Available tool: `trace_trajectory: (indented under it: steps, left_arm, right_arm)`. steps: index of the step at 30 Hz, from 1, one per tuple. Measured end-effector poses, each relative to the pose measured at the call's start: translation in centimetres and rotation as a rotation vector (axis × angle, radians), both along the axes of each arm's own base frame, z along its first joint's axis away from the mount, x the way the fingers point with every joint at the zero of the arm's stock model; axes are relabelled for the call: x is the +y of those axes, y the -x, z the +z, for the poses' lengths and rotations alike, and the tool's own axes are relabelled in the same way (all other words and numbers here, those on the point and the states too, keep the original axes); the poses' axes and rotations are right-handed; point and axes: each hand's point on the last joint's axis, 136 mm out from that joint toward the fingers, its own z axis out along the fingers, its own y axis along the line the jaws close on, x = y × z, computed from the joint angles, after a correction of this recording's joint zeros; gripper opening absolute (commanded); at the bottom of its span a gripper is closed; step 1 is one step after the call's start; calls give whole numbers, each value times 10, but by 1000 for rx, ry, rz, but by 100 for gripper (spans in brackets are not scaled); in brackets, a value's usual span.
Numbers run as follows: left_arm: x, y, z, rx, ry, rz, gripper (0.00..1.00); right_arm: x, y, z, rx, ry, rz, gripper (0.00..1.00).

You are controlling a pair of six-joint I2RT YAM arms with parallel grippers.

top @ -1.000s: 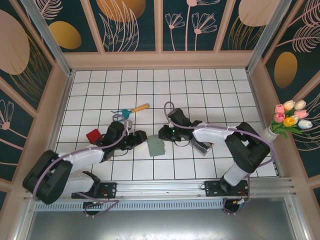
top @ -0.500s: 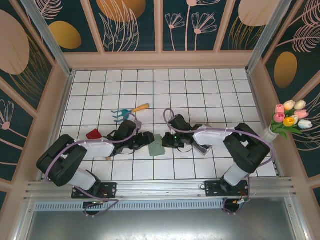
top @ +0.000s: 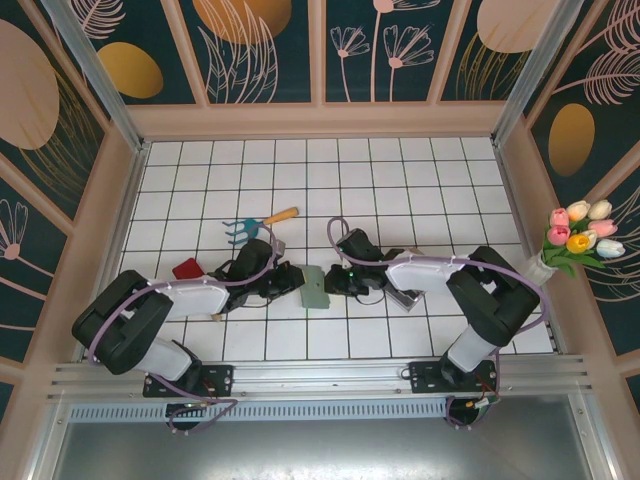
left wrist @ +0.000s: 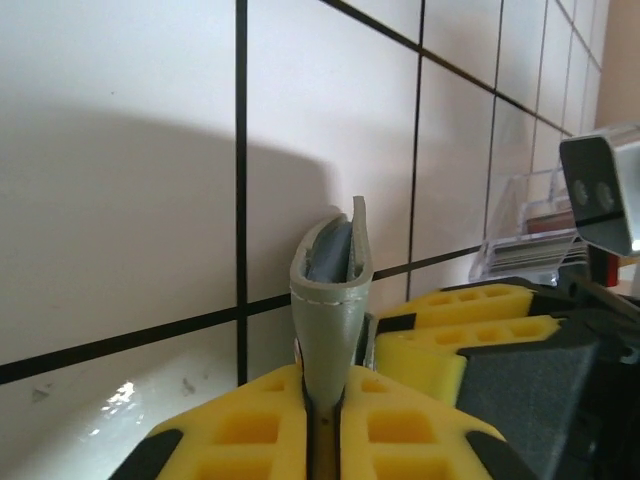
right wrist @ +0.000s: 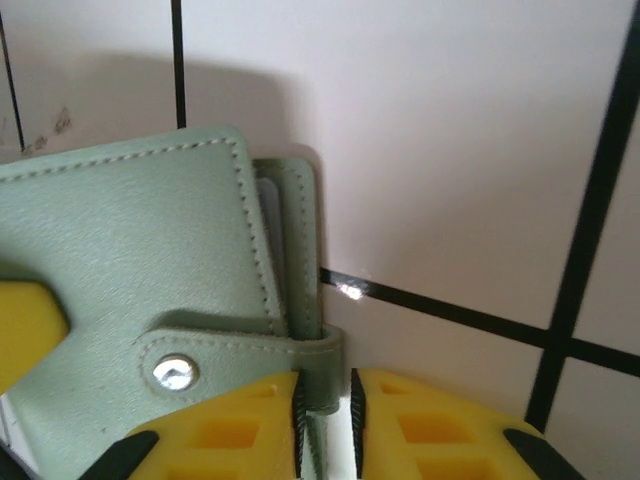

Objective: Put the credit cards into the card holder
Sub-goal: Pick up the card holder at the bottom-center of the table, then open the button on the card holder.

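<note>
The card holder [top: 314,288] is grey-green and sits near the middle of the white tiled bench [top: 420,190], between the two arms. Only the left gripper has hold of it.

The left gripper [top: 293,279] comes in from the left side. In its own wrist view the left gripper [left wrist: 325,385] has its yellow fingers pressed together on one edge of the card holder [left wrist: 328,300]. The holder stands up on its edge there, and its top gapes open a little, with grey lining inside.

The right gripper [top: 333,284] comes in from the other side. Seen up close, the right gripper [right wrist: 325,395] has its fingers a little open around the end of the strap [right wrist: 250,350] on the card holder [right wrist: 120,240]. The strap has a shiny snap button [right wrist: 173,372].

The credit cards [left wrist: 528,250] are not in the holder. They sit as a striped stack in a case [left wrist: 505,190], which looks see-through from the left wrist and lies just past the right gripper's yellow fingers [left wrist: 470,310]. From above, the case [top: 405,296] lies under the right arm, a little way to the right of the holder.

Farther back on the tiles lie a small rake [top: 258,220] with a wooden handle and a red thing [top: 187,268].
</note>
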Motion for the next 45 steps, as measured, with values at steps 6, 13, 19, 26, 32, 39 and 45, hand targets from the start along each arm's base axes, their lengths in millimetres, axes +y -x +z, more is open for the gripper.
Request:
trace_trajectory:
  steps: [6,13,19,26,32,39,45]
  left_arm:
    - [-2,-1,3,-9,11,-2,4]
    - [-4,-4,8,-27,30,-5,3]
    - [1,-1,0,-9,5,7,0]
    - [5,-1,-2,-10,-22,27,0]
    - [6,-1,6,-37,-18,33,0]
    - [10,0,5,-46,-33,42,0]
    - [11,1,3,-46,-44,35,0]
  right_arm:
    - [3,-11,17,-60,18,-16,40]
    - [26,-7,29,-99,-2,37,45]
    - [32,-3,13,-115,66,51,40]
    - [32,-7,10,-203,204,29,16]
    - [7,-16,20,-227,227,-28,14]
    - [-42,-34,13,-172,340,-122,45]
    - [-14,-32,27,-147,217,-68,61]
